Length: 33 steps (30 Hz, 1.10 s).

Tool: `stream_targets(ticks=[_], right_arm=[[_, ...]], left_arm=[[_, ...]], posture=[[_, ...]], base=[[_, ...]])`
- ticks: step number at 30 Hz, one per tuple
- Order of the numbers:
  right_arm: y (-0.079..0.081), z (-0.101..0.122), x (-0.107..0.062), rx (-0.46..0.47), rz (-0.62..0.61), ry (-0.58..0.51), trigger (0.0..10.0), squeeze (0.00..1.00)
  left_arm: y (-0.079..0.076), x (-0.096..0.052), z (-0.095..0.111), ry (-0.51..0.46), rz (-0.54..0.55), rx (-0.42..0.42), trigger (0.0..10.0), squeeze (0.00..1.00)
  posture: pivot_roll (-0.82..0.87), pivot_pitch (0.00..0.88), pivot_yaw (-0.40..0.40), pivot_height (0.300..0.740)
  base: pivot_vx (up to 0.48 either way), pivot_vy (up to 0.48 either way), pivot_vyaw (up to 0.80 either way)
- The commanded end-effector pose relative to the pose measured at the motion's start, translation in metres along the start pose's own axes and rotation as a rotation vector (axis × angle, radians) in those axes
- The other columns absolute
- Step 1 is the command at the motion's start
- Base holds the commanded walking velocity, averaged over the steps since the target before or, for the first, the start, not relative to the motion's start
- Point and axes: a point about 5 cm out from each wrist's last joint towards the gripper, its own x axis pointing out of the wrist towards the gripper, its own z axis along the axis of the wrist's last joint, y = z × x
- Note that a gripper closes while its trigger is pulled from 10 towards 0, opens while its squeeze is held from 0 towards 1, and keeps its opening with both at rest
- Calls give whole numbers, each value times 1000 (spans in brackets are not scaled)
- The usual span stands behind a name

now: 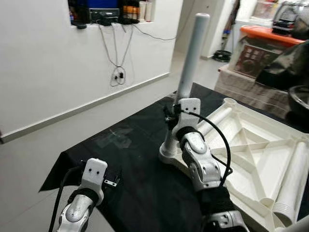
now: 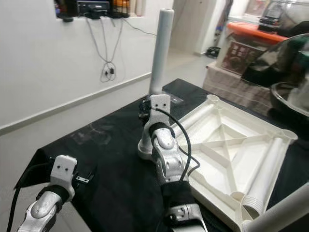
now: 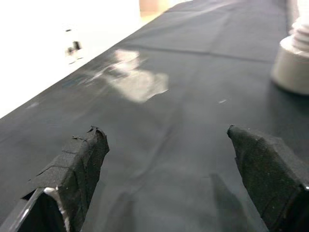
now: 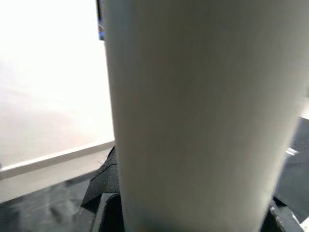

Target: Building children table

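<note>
Standing upright in the near-left corner socket of the upturned white plastic tabletop [image 1: 251,145] on the black cloth [image 1: 135,159], the white cylindrical table leg [image 1: 190,58] may cross-thread or tip if released crooked. The right gripper [image 1: 175,112], arm reaching forward, is closed around its lower part. The left gripper [image 3: 169,169] hovers low, nearer and left, fingers spread, empty.

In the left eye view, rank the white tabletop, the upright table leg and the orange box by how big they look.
1. white tabletop
2. upright table leg
3. orange box, which is farther off, so its real size stays unsure.
</note>
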Motion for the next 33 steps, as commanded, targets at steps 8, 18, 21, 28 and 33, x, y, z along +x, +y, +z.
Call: stream_targets(ticks=[8, 18, 21, 28, 33], right_arm=[[30, 25, 11, 51, 714, -24, 10000, 0], [63, 12, 0, -42, 1131, -11, 0, 0], [61, 5, -7, -46, 1171, 3, 0, 0], [3, -21, 20, 11, 212, 139, 0, 0], [-30, -38, -8, -42, -207, 187, 0, 0]], left_arm=[[-2, 1, -1, 5, -5, -4, 10000, 0], [-1, 1, 0, 2, 6, 0, 10000, 0], [-2, -1, -2, 5, 4, -2, 10000, 0], [-3, 0, -3, 9, -1, -5, 10000, 0], [-8, 1, -3, 8, -10, -10, 10000, 0]], posture=[[115, 0, -112, 740], [135, 0, -124, 740], [127, 0, -117, 740], [106, 0, -113, 740], [93, 0, -107, 740]], base=[[0, 0, 0], [0, 0, 0], [0, 0, 0], [0, 0, 0], [0, 0, 0]])
